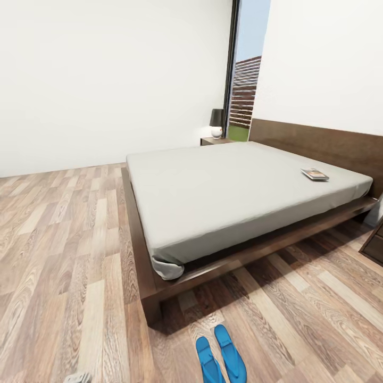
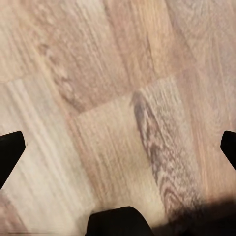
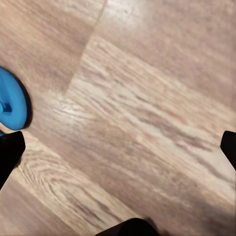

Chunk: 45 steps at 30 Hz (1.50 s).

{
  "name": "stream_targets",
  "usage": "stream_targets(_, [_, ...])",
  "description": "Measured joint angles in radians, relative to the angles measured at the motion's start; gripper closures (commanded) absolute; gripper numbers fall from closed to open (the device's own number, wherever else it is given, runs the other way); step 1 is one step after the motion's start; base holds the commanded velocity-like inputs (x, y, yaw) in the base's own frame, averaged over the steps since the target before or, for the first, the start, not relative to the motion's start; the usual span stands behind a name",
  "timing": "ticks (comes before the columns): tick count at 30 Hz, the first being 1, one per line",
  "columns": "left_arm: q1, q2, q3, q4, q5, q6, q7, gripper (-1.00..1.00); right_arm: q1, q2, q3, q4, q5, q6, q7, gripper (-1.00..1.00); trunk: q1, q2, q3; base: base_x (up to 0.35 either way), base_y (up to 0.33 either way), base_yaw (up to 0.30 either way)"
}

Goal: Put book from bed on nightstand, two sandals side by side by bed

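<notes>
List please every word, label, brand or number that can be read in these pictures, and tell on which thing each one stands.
No text can be read in any view.
The book on the mattress of the bed: its cover shows pale and dark patches, too small and blurred to read.
The two sandals on the floor: plain blue, no visible marking.
The lamp on the nightstand: no label visible.

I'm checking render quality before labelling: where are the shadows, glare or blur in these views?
Head view: sharp, wide-angle stretch at the edges, dark shadow under the bed, the window bright. Left wrist view: soft, blurred floor grain, a shadow along one edge. Right wrist view: pale sheen on the planks, a thin shadow beside the blue sandal.
</notes>
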Motion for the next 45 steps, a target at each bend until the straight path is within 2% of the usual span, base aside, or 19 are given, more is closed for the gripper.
stream_targets(31, [0.000, -0.002, 0.000, 0.000, 0.000, 0.000, 0.002, -1.00, 0.000, 0.000, 0.000, 0.000, -0.001, 0.001, -0.018, -1.00, 0.000, 0.000, 0.000, 0.000, -0.012, 0.146])
stream_targets(45, [0.000, -0.002, 0.000, 0.000, 0.000, 0.001, 0.002, -1.00, 0.000, 0.000, 0.001, 0.000, -0.001, 0.001, -0.018, -1.00, 0.000, 0.000, 0.000, 0.000, -0.078, 0.039])
